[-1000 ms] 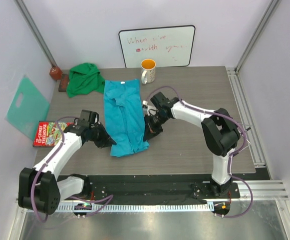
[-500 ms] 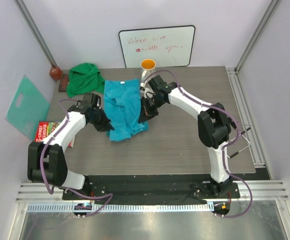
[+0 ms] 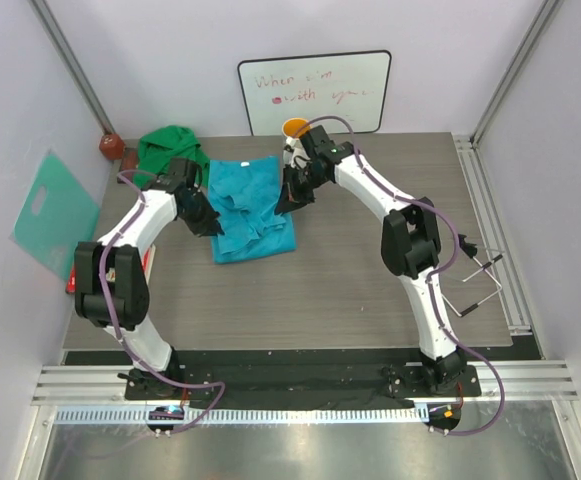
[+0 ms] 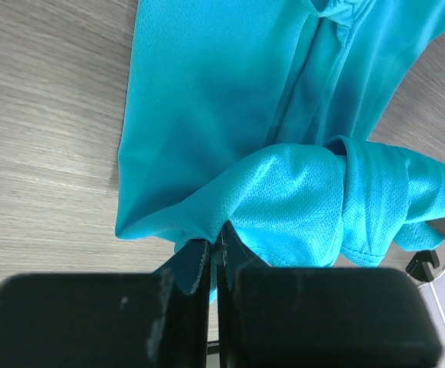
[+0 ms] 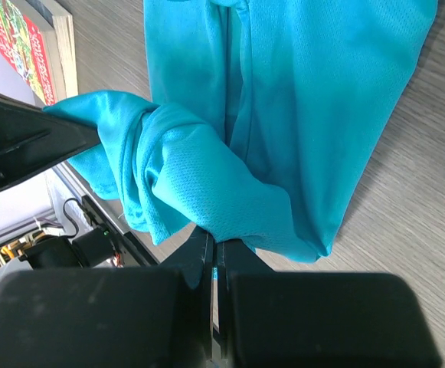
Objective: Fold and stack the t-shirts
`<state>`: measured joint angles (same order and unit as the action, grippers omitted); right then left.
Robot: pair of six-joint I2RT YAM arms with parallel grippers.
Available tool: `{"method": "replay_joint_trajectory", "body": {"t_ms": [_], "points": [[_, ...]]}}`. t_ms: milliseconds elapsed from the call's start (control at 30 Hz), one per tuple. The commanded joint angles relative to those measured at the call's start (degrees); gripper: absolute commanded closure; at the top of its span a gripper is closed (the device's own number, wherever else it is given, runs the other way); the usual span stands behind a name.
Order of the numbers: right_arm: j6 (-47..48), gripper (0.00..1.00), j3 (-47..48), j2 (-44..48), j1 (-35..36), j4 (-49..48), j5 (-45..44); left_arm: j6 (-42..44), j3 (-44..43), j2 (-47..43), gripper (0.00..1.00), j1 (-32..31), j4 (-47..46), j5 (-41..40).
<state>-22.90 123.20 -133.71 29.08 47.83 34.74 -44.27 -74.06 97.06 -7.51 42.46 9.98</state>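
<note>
The turquoise-blue t-shirt point(image 3: 250, 205) lies at the middle back of the table, its near half lifted and doubled back over the far half. My left gripper point(image 3: 206, 224) pinches its left edge and is shut on the cloth point(image 4: 283, 207). On the other side, my right gripper point(image 3: 283, 202) is shut on the shirt's right edge point(image 5: 207, 192). The darker green t-shirt point(image 3: 168, 155) sits crumpled at the back left, apart from both grippers.
An orange-and-white mug point(image 3: 293, 133) stands just behind the right gripper, in front of a whiteboard point(image 3: 314, 92). A mint-teal plastic sheet point(image 3: 52, 211) leans at the left wall. A red game box point(image 3: 75, 270) lies at the left edge, and a small brown object point(image 3: 110, 146) sits in the back left corner.
Both grippers have carried the blue shirt's near end away from me toward the back of the table, folding it over itself. The shirt now looks about half as long.
</note>
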Motion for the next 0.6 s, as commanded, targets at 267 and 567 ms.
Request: {"method": "replay_joint_trajectory", "body": {"t_ms": [267, 567], "points": [[-2.50, 0.98, 2.66, -3.22, 0.63, 0.86, 0.68, 2.00, -2.93, 5.94, 1.00, 0.56, 1.58, -0.57], [-6.11, 0.85, 2.75, -6.12, 1.24, -2.39, 2.61, 1.82, -4.07, 9.38, 1.00, 1.09, 0.79, -1.10]]}}
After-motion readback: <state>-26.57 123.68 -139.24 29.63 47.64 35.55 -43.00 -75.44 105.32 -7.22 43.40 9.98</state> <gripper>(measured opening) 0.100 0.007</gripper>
